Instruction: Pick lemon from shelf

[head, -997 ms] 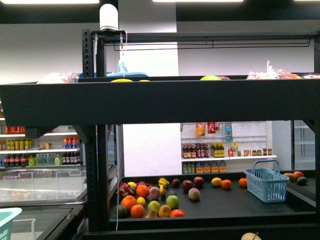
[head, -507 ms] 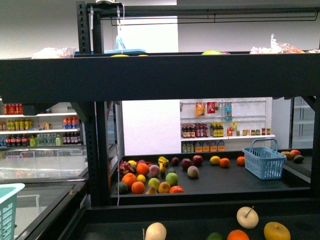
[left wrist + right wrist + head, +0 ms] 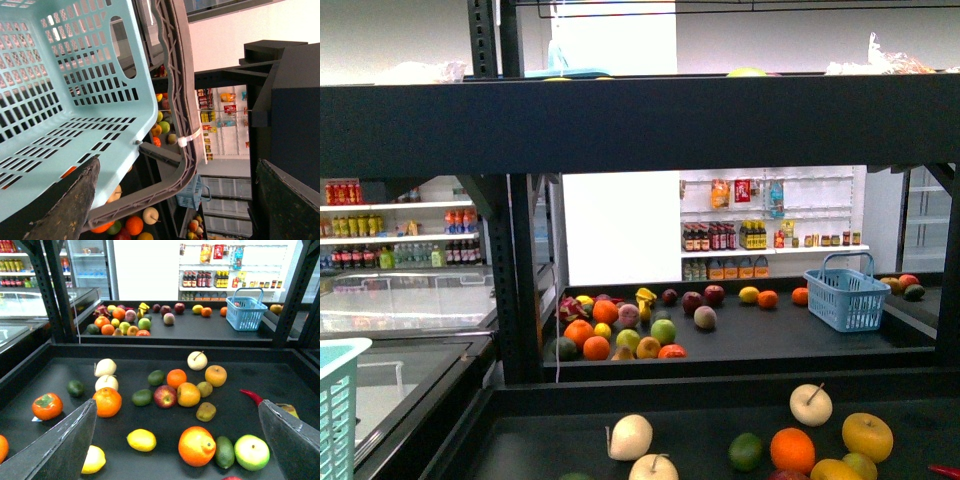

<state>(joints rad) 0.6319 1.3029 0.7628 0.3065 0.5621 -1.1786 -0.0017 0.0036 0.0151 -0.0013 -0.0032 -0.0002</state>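
The small bright-yellow oval lemon [image 3: 141, 439] is lying on the near black tray of the dark grey-black metal tiered shelf [image 3: 50, 371], near a big round orange [image 3: 197, 445]. It is sitting ahead of the right gripper [image 3: 175, 404], whose jaws are standing wide apart. The left gripper [image 3: 177, 161] is gaping too, beside a pale teal plastic basket [image 3: 338, 400] that is showing at the front frame's lower left.

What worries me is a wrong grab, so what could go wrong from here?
Wrong pick: the lemon lies among look-alikes, a second yellow fruit and a yellow apple. Collision: the large orange sits close beside the lemon, so a closing finger might nudge either and set it rolling.
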